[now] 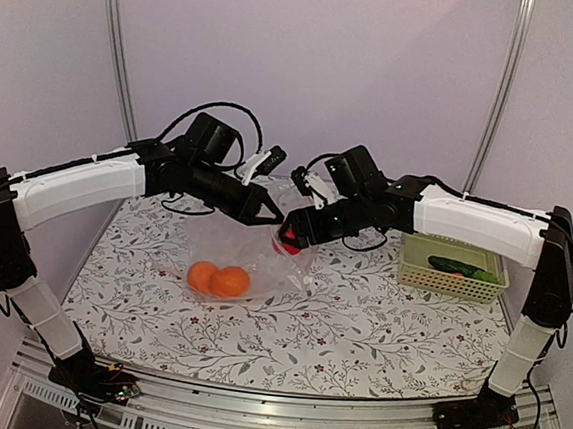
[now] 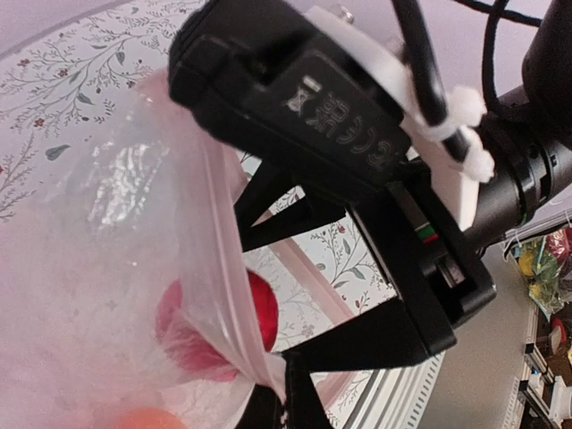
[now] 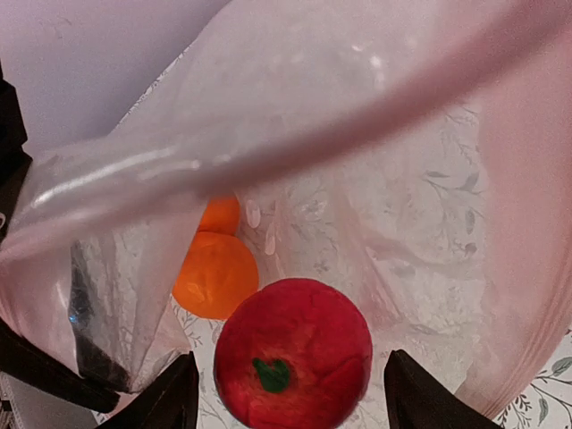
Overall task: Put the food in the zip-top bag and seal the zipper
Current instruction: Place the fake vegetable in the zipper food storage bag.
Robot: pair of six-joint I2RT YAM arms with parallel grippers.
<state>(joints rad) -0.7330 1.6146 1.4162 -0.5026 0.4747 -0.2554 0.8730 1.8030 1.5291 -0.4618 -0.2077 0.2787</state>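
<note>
We see the left jaws clenched on the zip-top bag (image 1: 258, 262), pinching its upper edge right at the pinkish zipper (image 2: 228, 241) and holding that edge raised above the counter (image 1: 357, 331). From the pinch the strip curves away from the left jaws, and the mouth of the bag gapes toward the right jaws.

The right jaws sit at that mouth, tip to tip with the left jaws and very near them; we cannot tell whether the two touch. The red fruit (image 3: 293, 353) lies between the two fingers (image 3: 174, 398) of the right jaws, inside the opening and under the zipper strip. In the right wrist view a thin sliver of the flowered counter shows on each side between fruit and finger, so we read the right jaws as released, spread a little wider than the fruit and not pressing it.

Deeper in the bag, beyond the tips of the right jaws and below the left jaws, the oranges (image 1: 230, 282) lie touching each other on the lower sheet of plastic.

The cucumber (image 1: 462, 268) is well apart from both jaws, back along the right arm behind the right jaws, lying lengthwise in the pale lattice basket (image 1: 413, 278) that stands on the counter beside the bag
</note>
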